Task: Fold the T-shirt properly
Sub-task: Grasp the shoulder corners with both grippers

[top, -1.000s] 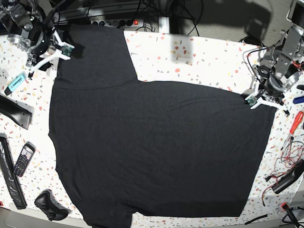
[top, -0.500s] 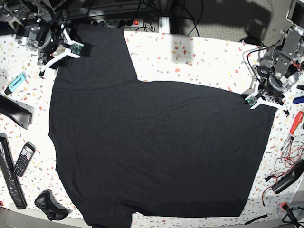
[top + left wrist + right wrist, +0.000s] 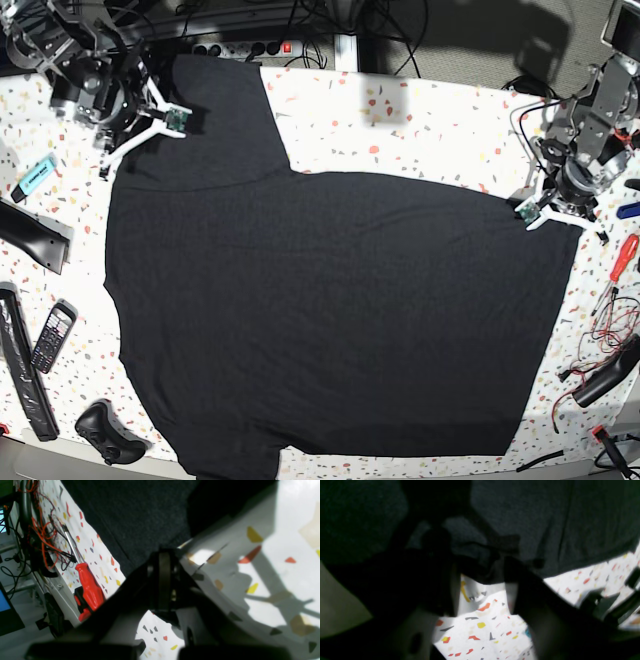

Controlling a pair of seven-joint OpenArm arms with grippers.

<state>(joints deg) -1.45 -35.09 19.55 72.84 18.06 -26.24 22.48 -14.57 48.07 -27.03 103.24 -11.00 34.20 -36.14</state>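
a white table (image 3: 420, 110) flecked with coloured chips carries the black t-shirt (image 3: 330, 320) spread flat, a phone (image 3: 50, 337) left, a red screwdriver (image 3: 620, 262) right.

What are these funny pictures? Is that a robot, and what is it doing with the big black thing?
Yes, it is a robot with two arms. One picture looks down from above; the other two come from small cameras on the arms' wrists. The big black thing is a T-shirt lying spread flat on a speckled table. The robot is meant to fold it. The left end effector is shut at one corner of the shirt. The right end effector has its two fingers either side of a bunched bit of the shirt's edge. Around the shirt lie a red screwdriver, a phone and a game controller.
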